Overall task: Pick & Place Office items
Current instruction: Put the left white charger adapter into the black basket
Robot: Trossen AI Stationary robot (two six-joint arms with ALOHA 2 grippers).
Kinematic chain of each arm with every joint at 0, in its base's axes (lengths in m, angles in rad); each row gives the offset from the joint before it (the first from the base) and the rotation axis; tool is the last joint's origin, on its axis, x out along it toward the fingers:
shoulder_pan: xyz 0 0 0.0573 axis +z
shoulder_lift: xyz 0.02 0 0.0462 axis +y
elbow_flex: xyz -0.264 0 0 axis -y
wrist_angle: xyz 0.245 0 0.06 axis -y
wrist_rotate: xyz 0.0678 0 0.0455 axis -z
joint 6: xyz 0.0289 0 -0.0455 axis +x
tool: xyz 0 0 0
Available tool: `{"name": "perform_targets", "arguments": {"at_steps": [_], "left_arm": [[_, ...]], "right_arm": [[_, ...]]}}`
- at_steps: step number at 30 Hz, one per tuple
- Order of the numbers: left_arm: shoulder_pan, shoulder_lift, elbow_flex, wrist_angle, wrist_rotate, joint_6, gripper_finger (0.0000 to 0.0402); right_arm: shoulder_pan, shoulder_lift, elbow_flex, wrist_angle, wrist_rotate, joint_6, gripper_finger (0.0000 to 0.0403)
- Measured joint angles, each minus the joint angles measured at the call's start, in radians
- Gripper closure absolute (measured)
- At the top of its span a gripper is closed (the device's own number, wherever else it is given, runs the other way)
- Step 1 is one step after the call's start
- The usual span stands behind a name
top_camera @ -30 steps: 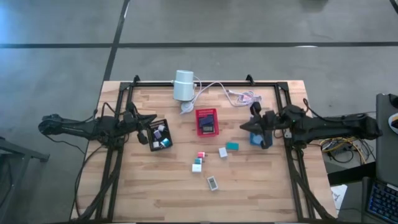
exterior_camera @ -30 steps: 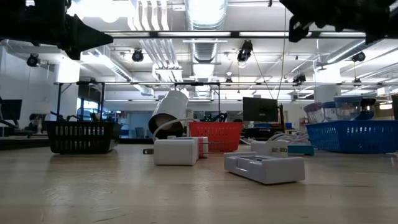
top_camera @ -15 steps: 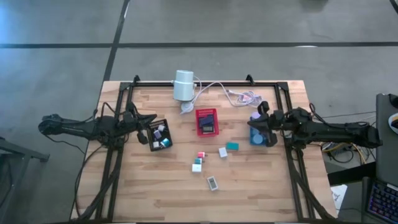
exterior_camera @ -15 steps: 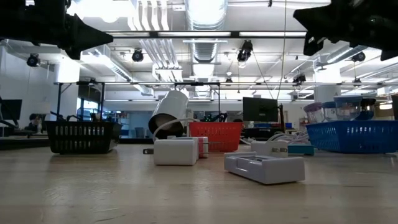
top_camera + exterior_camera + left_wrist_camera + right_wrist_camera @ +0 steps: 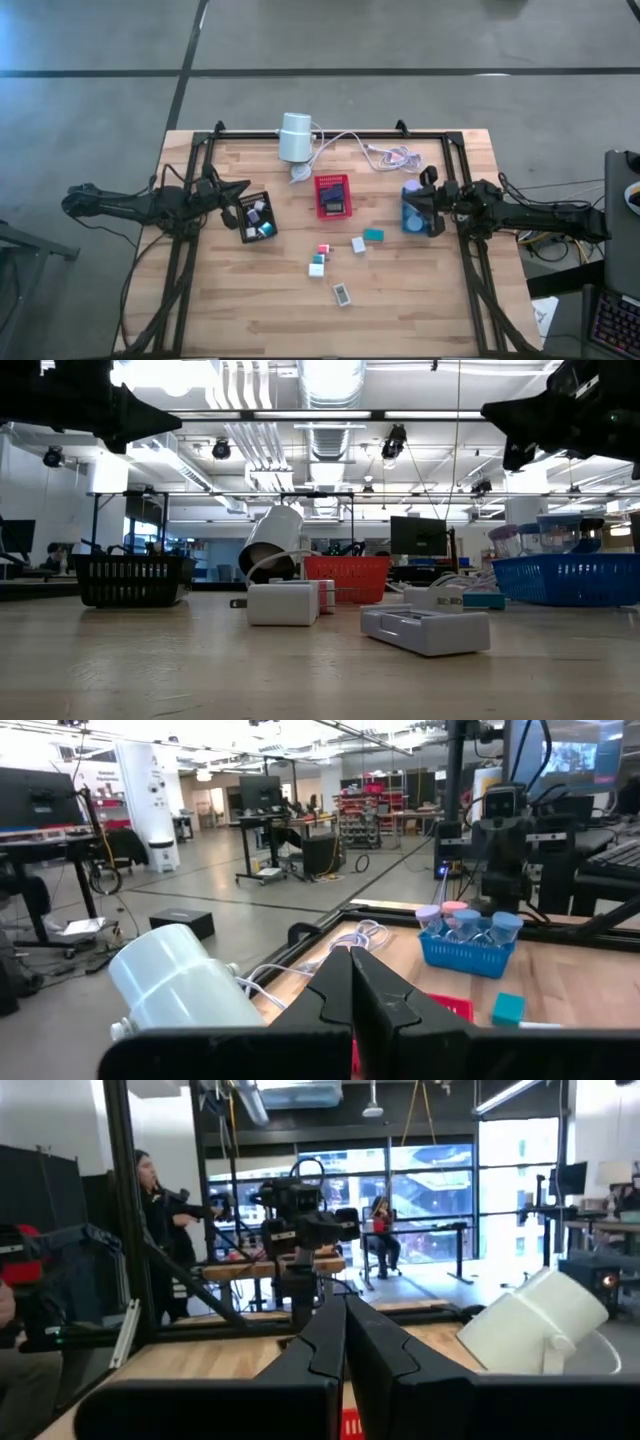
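Arms reach in from both sides of the wooden table point(image 5: 250, 310). On the left side, the left gripper point(image 5: 243, 188) hangs in the air, just beside the black tray point(image 5: 258, 217). Its two fingers are pressed tight together and nothing is between them. The black tray holds a few small pieces in white, teal and purple.

Going along to the middle, a white cylinder point(image 5: 296, 137) lies on its side near the back edge, with a white cable point(image 5: 345, 140) curling away from it. In front of it sits the red tray point(image 5: 333, 196), and there is something dark inside it.

More office items lie loose on the bare wood in front of the red tray. There is a small pink piece point(image 5: 323, 249) touching a teal one, and a white block point(image 5: 316, 269) is just beside them. A white clip-like piece point(image 5: 342, 294) lies closest to the front edge. A little white block point(image 5: 358, 244) and a teal block point(image 5: 373, 235) sit a bit farther right.

On the right side is the blue tray point(image 5: 411, 222), with pale round things in it. The right gripper point(image 5: 424, 192) hangs over this tray. Its fingers are squeezed together too, and it carries nothing.
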Motion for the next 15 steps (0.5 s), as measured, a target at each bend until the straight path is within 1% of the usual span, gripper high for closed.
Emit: {"name": "perform_targets", "arguments": {"at_steps": [5,12,15], "left_arm": [[0.000,0.012,-0.001,0.000,0.000,-0.057,0.0401],[0.000,0.037,-0.002,0.017,0.000,-0.026,0.0401],[0.000,0.039,0.006,0.028,0.002,0.029,0.0401]], "right_arm": [[0.000,0.004,0.000,-0.010,0.000,-0.032,0.0394],[0.000,0.041,0.000,-0.032,-0.005,-0.130,0.0394],[0.000,0.050,0.000,-0.024,-0.009,-0.162,0.0394]]}}
